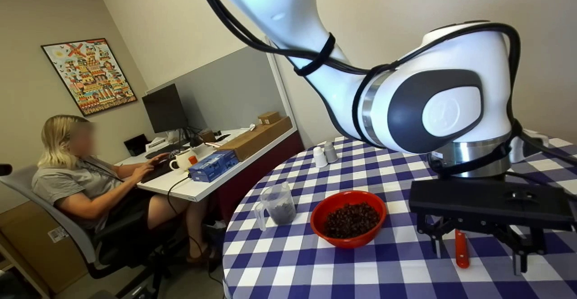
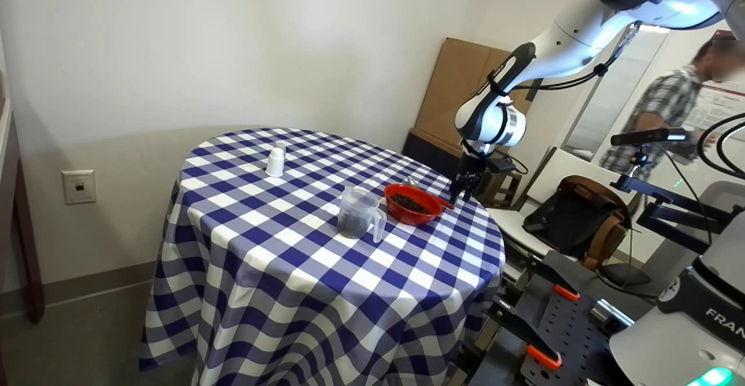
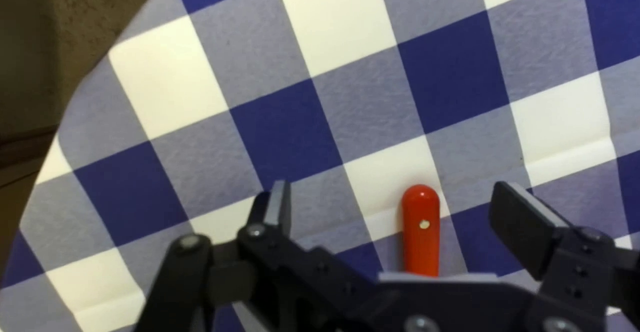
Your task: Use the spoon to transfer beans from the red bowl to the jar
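Spoon (image 3: 421,237) handle low, right of centre in wrist view, your jaws wide either side; beans (image 1: 354,220) heaped in red bowl (image 1: 347,243).

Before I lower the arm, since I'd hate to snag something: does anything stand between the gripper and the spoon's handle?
Nothing visible does. In the wrist view, the spoon's red handle shows against the tablecloth in the gap of the open gripper; only the gripper's own body hides the rest.
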Robot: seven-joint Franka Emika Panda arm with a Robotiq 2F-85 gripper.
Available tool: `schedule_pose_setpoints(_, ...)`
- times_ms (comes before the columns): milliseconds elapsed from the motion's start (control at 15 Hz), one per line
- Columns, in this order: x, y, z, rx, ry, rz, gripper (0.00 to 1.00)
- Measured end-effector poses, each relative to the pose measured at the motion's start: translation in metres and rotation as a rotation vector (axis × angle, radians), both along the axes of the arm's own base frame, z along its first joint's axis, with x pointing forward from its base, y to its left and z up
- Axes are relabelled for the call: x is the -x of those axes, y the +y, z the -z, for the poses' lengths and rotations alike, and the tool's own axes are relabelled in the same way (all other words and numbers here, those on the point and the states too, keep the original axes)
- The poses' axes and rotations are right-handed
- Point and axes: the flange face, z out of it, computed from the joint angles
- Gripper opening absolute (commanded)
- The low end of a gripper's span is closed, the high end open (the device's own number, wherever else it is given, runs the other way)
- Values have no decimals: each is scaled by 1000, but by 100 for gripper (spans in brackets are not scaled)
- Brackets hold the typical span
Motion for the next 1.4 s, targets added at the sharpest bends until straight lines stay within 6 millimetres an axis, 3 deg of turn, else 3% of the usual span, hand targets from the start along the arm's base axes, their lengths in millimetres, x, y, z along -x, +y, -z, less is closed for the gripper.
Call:
schedule_pose_setpoints(333,-10,0,10,3,-6,29,99)
schedule_pose_setpoints(467,-17,0,10,7,-15,38,75)
schedule_pose_setpoints(600,-23,0,11,10,-23,43,68)
schedule_pose_setpoints(1133,-41,5,8,10,-33,16,5)
schedule_pose_setpoints(1400,-45,7,6,13,-32,1,7)
